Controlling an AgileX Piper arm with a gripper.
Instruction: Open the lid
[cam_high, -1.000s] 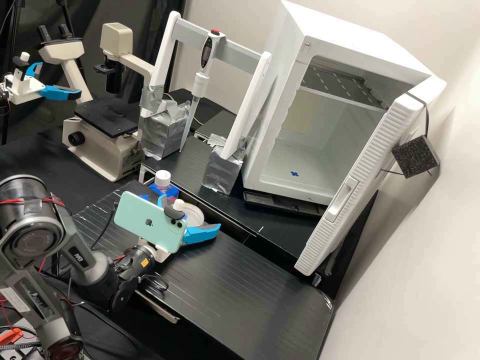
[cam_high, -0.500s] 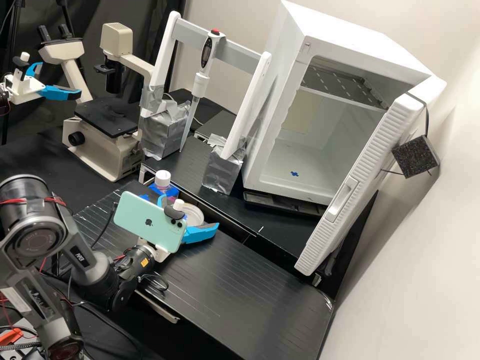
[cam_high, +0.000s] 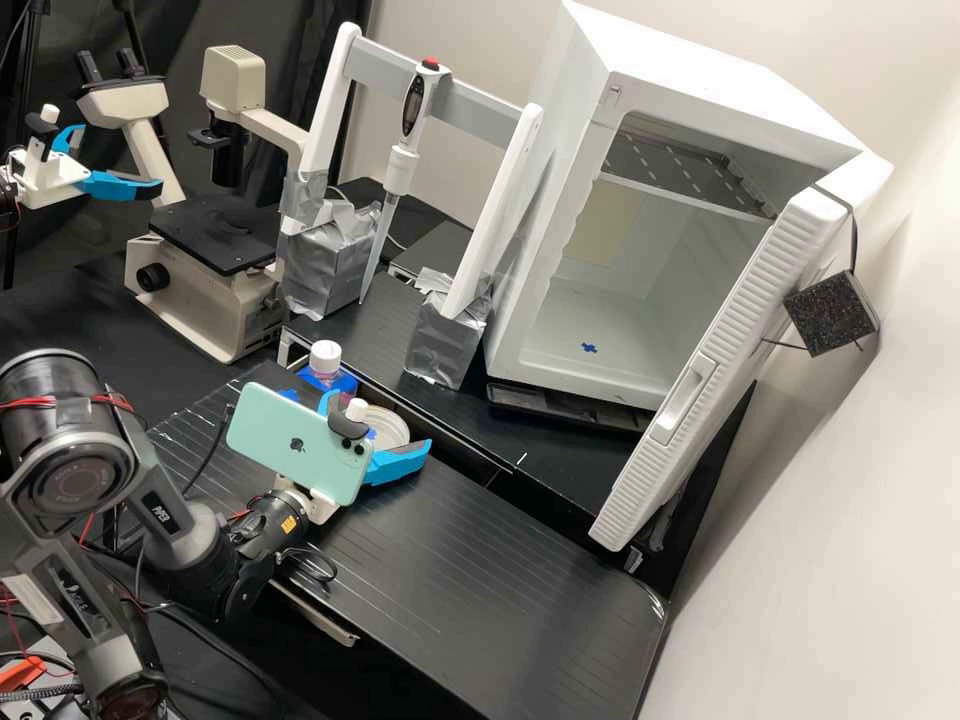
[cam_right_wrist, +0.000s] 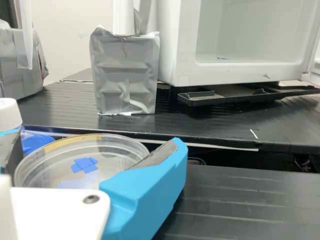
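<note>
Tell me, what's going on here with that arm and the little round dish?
A robot arm has its gripper closed around a clear dish, one jaw to each side. The lid, marked with blue tape, looks to be on. Whether the jaws touch it, I can't tell. A white-capped bottle stands nearby.

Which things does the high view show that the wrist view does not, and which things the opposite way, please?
High view: the microscope, the phone mounted on the arm, the pipette's red top and the metal shelf inside the white cabinet.
Wrist view: the small dark screw hole in the white plate.
Both views: the gripper, the round clear dish, the silver-wrapped block, the white cabinet and the black ribbed board.
</note>
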